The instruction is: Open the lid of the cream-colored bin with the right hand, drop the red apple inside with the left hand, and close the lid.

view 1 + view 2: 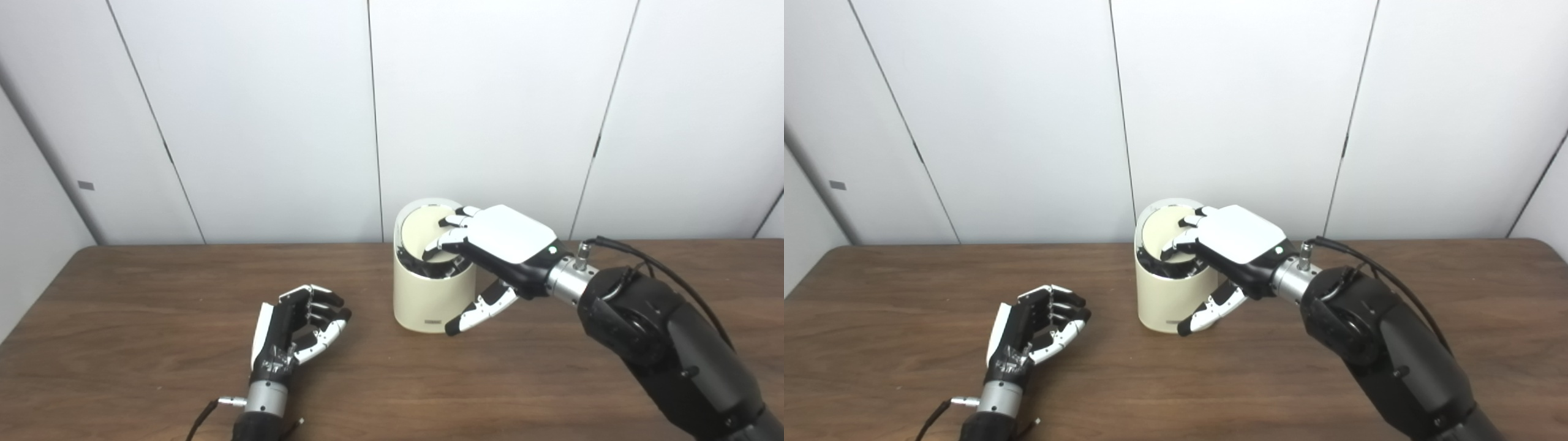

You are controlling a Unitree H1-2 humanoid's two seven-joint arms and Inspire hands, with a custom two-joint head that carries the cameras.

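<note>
The cream-colored bin stands upright at the table's middle. Its round lid is tilted, far edge up, with a dark gap along the near rim. My right hand lies over the bin's top. Its fingers press on the lid, and the thumb hangs down in front of the bin wall, apart from the fingers. My left hand hovers above the table to the bin's left, palm turned right, fingers loosely curled around nothing. No red apple shows in either view; the bin's inside is hidden.
The brown wooden table runs the picture's full width, with white wall panels right behind it. A black cable arcs over my right forearm.
</note>
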